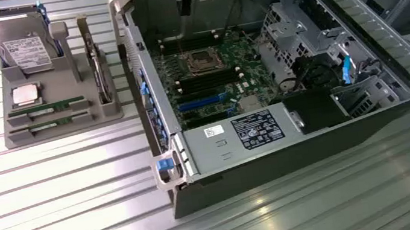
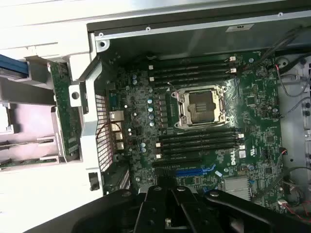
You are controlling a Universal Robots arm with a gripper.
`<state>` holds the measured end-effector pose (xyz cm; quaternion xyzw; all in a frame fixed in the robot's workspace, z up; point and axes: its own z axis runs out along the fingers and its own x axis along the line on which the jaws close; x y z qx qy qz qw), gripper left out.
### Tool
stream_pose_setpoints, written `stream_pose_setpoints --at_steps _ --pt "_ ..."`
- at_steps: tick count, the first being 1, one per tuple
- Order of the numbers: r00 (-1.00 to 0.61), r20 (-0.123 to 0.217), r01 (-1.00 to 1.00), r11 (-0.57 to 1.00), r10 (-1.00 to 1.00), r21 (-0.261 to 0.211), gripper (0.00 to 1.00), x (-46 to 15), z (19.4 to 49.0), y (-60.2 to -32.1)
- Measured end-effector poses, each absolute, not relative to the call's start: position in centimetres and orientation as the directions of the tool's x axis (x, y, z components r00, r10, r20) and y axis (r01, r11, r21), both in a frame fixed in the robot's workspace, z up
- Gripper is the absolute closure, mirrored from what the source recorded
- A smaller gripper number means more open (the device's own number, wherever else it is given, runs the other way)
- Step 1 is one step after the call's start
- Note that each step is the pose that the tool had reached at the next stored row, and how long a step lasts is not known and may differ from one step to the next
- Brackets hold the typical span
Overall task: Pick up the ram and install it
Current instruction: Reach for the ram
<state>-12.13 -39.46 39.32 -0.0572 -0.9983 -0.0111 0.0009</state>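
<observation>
Above the open case's [image 1: 262,170] far end, the gripper [image 1: 185,8] hangs shut and empty; the ram [image 1: 47,106] lies in the tray [image 1: 61,131] at the exterior view's left.

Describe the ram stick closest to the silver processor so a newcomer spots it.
Find the grey parts tray on the exterior view's left, beside the open computer case. Two narrow green sticks lie there; this ram is the one right beside the square silver processor, its twin nearer the tray's edge.
</observation>
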Motion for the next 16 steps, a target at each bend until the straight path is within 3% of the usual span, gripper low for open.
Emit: stream_pose_setpoints --at_steps 16 --pt "-0.993 0.003 0.114 0.993 0.114 0.022 0.89 -13.3 39.3 -39.5"
